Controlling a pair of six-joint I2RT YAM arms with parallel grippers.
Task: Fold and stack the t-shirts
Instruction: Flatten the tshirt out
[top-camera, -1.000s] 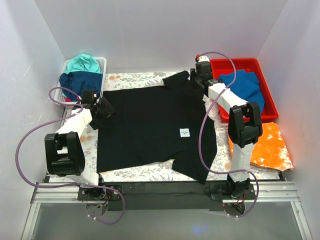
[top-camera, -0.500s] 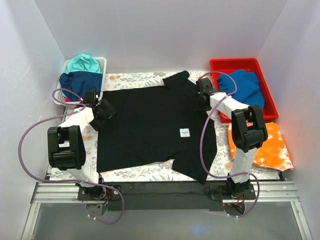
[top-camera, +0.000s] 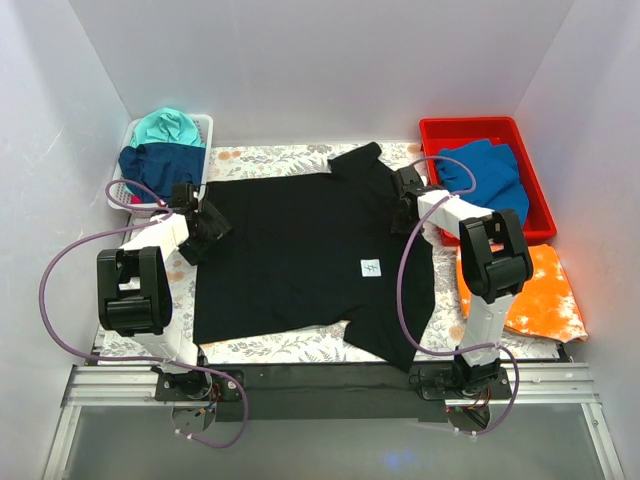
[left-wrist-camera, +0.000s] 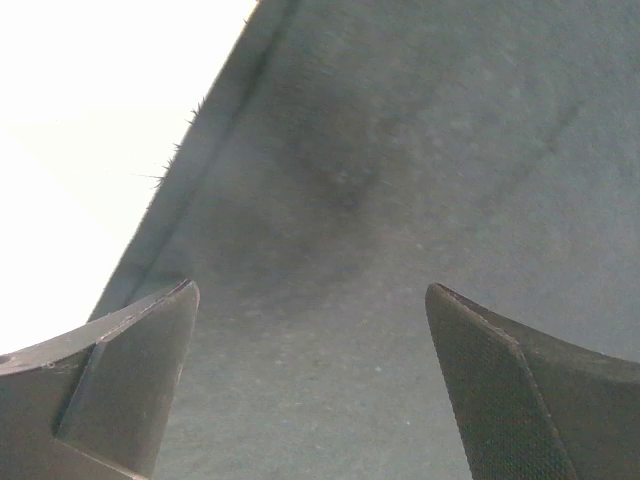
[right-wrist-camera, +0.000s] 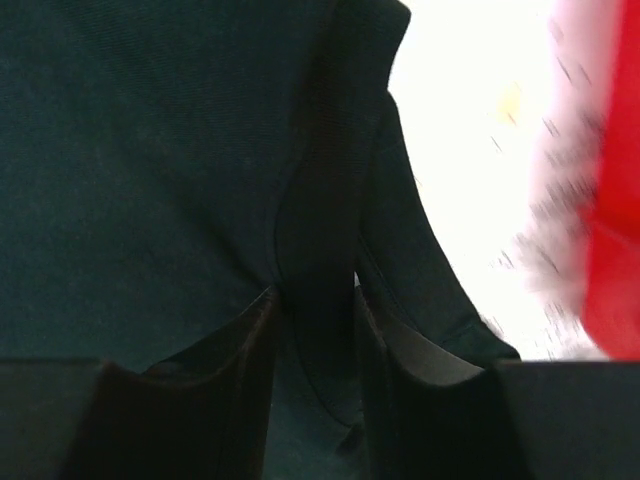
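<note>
left gripper (left-wrist-camera: 310, 288) spread wide, down low; right gripper (right-wrist-camera: 315, 295) part open at fold of black t-shirt (right-wrist-camera: 150, 150); both arms reaching forward

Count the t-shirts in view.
5: black t-shirt spread centrally; teal t-shirt and navy t-shirt in white basket; blue t-shirt in red bin; orange t-shirt far right. Others may hide beneath.

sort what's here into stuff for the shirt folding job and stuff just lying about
For the job: black t-shirt, blue t-shirt, orange t-shirt, teal t-shirt, navy t-shirt.
Just lying about: red bin, white basket, flowered table cloth.
</note>
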